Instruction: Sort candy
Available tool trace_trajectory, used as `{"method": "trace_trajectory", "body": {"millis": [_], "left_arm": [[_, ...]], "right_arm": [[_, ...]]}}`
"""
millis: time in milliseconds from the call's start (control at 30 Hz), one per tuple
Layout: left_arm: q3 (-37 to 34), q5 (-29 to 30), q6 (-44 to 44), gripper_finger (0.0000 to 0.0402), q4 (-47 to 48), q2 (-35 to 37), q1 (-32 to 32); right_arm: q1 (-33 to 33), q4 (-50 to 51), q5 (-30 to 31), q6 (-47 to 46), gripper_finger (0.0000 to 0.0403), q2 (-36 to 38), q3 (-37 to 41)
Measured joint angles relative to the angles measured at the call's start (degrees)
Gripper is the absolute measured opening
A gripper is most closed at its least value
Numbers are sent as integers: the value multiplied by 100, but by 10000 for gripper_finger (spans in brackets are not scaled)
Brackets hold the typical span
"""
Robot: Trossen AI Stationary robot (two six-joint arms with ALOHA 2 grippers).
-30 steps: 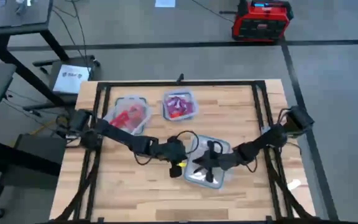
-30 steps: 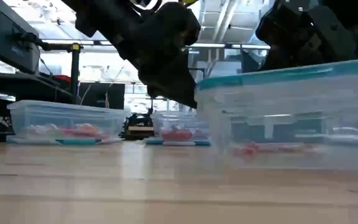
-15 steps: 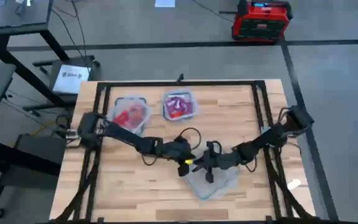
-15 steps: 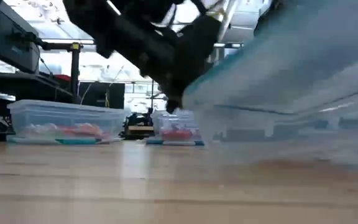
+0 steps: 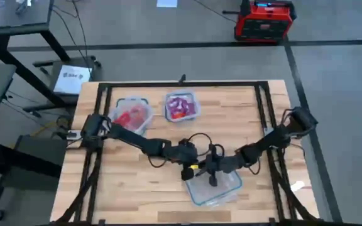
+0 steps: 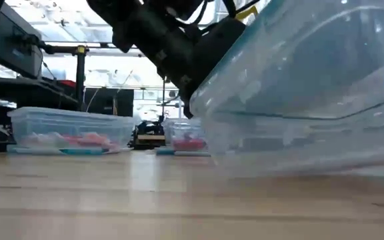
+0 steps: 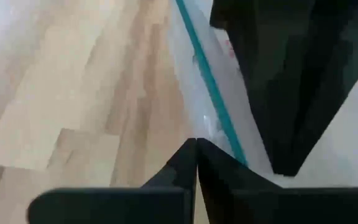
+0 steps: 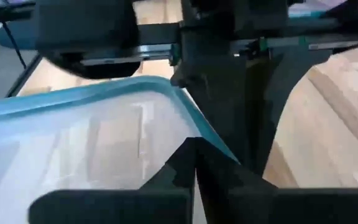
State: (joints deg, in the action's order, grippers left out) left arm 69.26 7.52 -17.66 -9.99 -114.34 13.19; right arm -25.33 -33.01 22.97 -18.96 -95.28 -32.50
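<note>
A clear tub [image 5: 215, 187] with a bluish rim sits tilted near the table's middle, toward the near edge; it fills the right of the low view [image 6: 299, 87]. My left gripper [image 5: 191, 168] and my right gripper [image 5: 212, 167] meet at its far rim, both shut on it. Two more clear tubs stand on their bases at the far side. The left one [image 5: 132, 115] holds red candy [image 6: 79, 140]. The right one [image 5: 181, 106] holds purple and red candy. My left gripper pinches the tub's bluish rim [image 7: 211, 93] at the far side, between its two fingertips, slanting down from the table's left. The tub tilts in the hold, its held side low. My right gripper pinches the same far rim [image 8: 188, 106] close beside the left gripper, slanting down from the table's right. Its fingertips [image 8: 185, 152] close over the rim's edge. The tub's near part is raised off the table [image 6: 279, 167].
A black frame [image 5: 181, 83] runs around the tabletop. Bare wood lies left of the held tub [image 5: 131, 182] and along the near edge. Cables loop over the arms near the table's middle [image 5: 190, 137].
The clear tub stood level on the table a second ago. It has since slid toward the near edge, turned a little and tipped, its near side raised. My left gripper has gone toward the right and near edge with it, staying shut.
</note>
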Motion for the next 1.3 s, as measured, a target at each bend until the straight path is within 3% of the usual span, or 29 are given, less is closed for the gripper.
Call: {"method": "trace_trajectory", "body": {"millis": [233,367,500,667,867,1033,1300], "left_arm": [[17,-125,182,0,43,-2,-10],[17,-25,224,0,32,-2,-35],[17,-10,215,0,-111,-2,-32],[17,-426,150,0,-630,-47,-24],[79,-465,-185,0,-714,-282,-10],[102,-518,-332,0,-875,-453,-4],[222,-1184,-530,0,-1391,-625,2]], "right_arm": [[-488,529,-32,-153,0,831,21],[-905,1027,-63,-648,0,808,30],[-1170,838,53,-735,0,518,4],[-1016,614,366,-741,0,24,-32],[-787,151,517,-693,0,-389,-47],[-752,122,585,-594,0,-434,-60],[-722,-7,508,-638,0,-505,-60]]}}
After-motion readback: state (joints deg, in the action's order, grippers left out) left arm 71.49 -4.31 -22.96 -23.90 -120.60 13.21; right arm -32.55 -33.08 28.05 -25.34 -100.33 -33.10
